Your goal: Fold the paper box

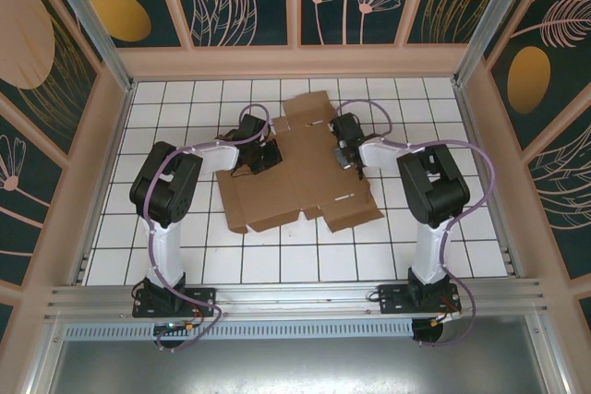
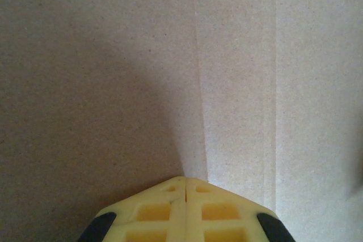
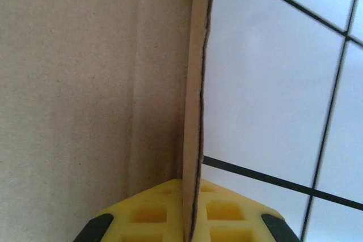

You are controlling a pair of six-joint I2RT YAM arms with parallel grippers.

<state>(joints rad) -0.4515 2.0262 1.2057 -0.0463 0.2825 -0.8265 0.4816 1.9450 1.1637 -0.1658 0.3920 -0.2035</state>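
Roughly mid-frame from above, the box (image 1: pixel 300 177) lies spread on the white tiled tabletop (image 1: pixel 185 237). Over its left half the left tool (image 2: pixel 186 186) is clenched on nothing, tips together above bare cardboard. At its right side the right tool (image 3: pixel 193 196) grips a turned-up box edge, with tabletop showing to the right.

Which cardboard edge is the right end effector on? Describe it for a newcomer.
On the white tiled table, the flat brown paper box lies between both arms. Its right-hand edge beside the right end effector is the one: only it sits pinched between yellow fingers.
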